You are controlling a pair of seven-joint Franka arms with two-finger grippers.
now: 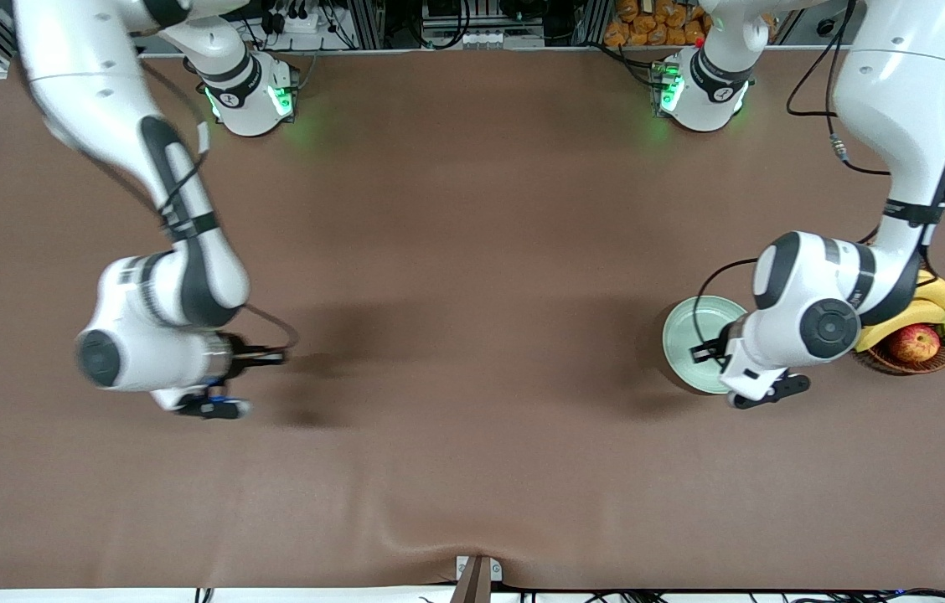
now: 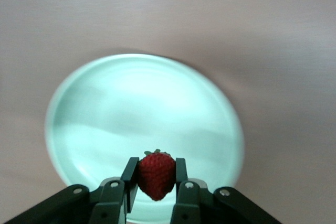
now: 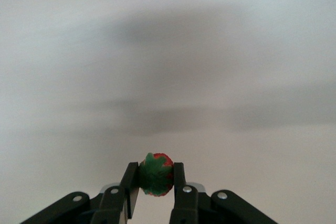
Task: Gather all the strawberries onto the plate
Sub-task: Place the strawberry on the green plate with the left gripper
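My left gripper [image 2: 156, 172] is shut on a red strawberry [image 2: 156, 181] with its green cap up, and it hangs over the pale mint-green plate [image 2: 79, 108]. The plate [image 1: 689, 331] lies toward the left arm's end of the table, half hidden by the left arm's wrist in the front view. Its dish is bare where it shows. My right gripper [image 3: 156, 178] is shut on another strawberry [image 3: 157, 174], green cap facing the camera, above bare brown table toward the right arm's end. In the front view both hands' fingers partly show beside the wrists.
A brown wicker basket [image 1: 933, 360] with bananas [image 1: 933, 303] and a red-yellow apple [image 1: 915, 342] stands right beside the plate, under the left arm's forearm. The brown cloth has a raised fold [image 1: 472, 536] near the front edge.
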